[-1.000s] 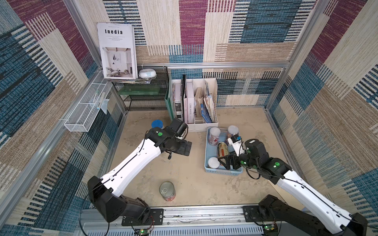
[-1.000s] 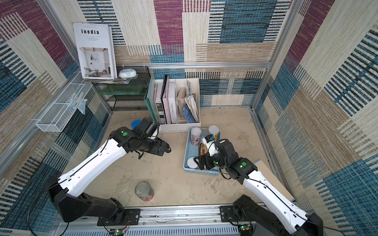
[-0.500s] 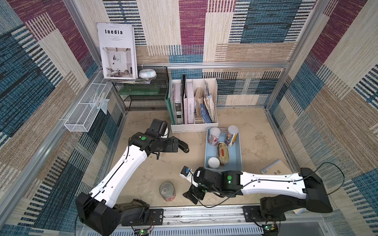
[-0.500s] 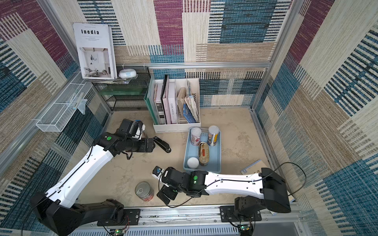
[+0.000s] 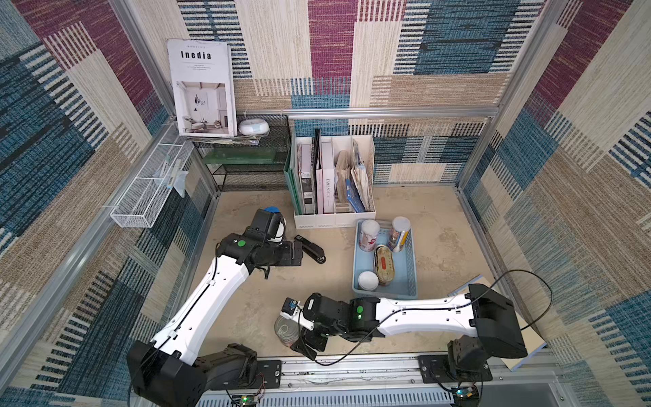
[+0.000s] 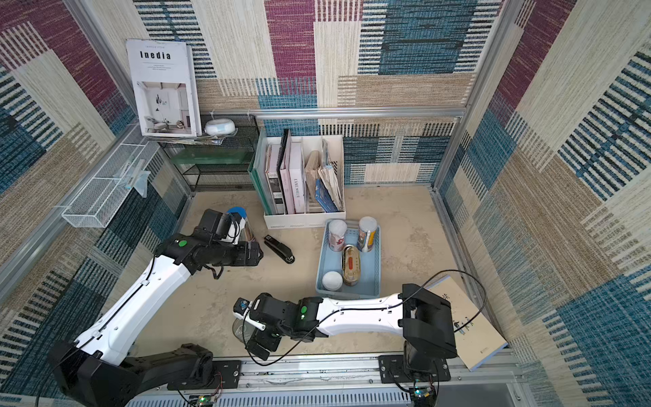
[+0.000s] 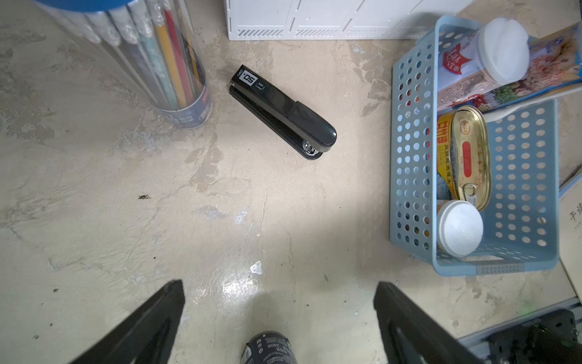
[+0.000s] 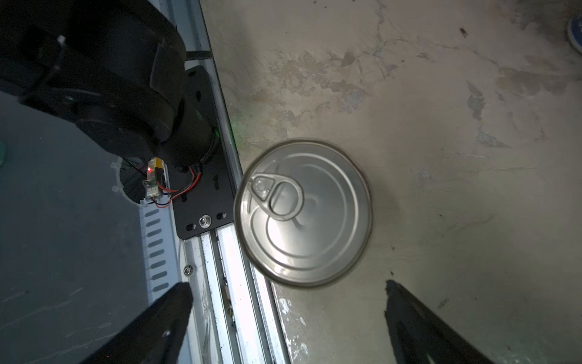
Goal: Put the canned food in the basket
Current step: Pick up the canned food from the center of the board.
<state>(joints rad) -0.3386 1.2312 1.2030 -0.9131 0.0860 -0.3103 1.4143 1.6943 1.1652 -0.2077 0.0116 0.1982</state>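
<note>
The light blue basket [image 5: 408, 271] [image 6: 371, 278] [image 7: 522, 176] stands right of centre. It holds three slim white-lidded cans [image 5: 368, 234] [image 5: 400, 230] [image 5: 368, 281] and a flat oval gold tin [image 5: 384, 264] [image 7: 469, 157]. A steel pull-ring can [image 5: 284, 330] [image 6: 241, 329] [image 8: 304, 214] stands upright near the front rail. My right gripper [image 5: 305, 344] [image 8: 285, 290] hangs open just beside it, and the can lies beyond the fingertips, not between them. My left gripper [image 5: 300, 252] [image 7: 280, 285] is open over bare table, holding nothing.
A black stapler [image 5: 311, 250] [image 7: 283, 116] lies just past the left gripper. A clear pencil tube [image 7: 163, 63] stands behind the left arm. A white file holder [image 5: 333, 183] stands behind the basket. A notebook [image 6: 468, 324] lies front right. A white wire basket [image 5: 148, 197] hangs on the left wall.
My right arm left the basket and swung to the front left, ending beside the steel can. My left gripper drew back leftward, uncovering the stapler.
</note>
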